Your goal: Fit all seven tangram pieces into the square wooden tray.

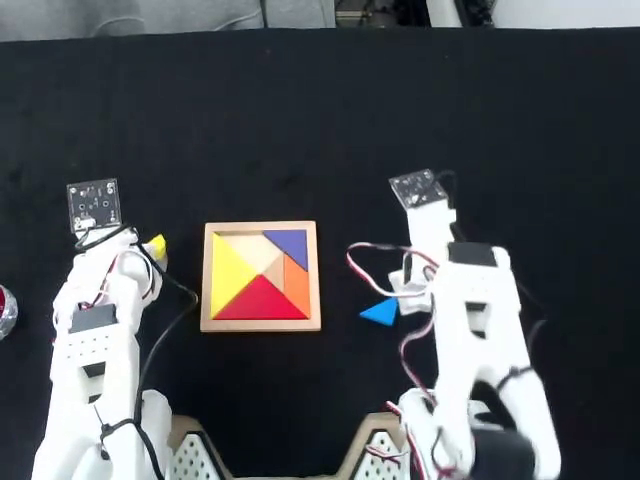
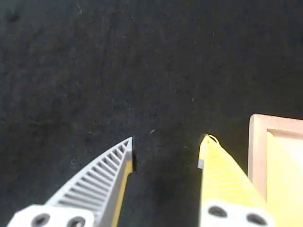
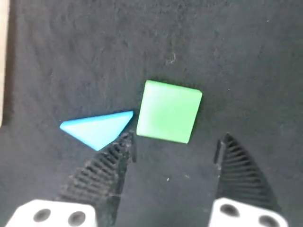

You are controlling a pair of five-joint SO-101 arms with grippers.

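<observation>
Soft, even light throughout — the black table (image 1: 320, 110) swallows shadows almost wholly. White arms (image 1: 480, 320) glare in the high view — the wooden tray (image 2: 257, 146) looks washed pale in the left wrist view.

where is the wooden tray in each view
High view: wooden tray in the table's middle, between the two arms.
Left wrist view: its corner rim beside the yellow finger.
Right wrist view: a pale rim strip at the frame's edge, past the blue triangle.
Shared landmark: the black cloth.
</observation>
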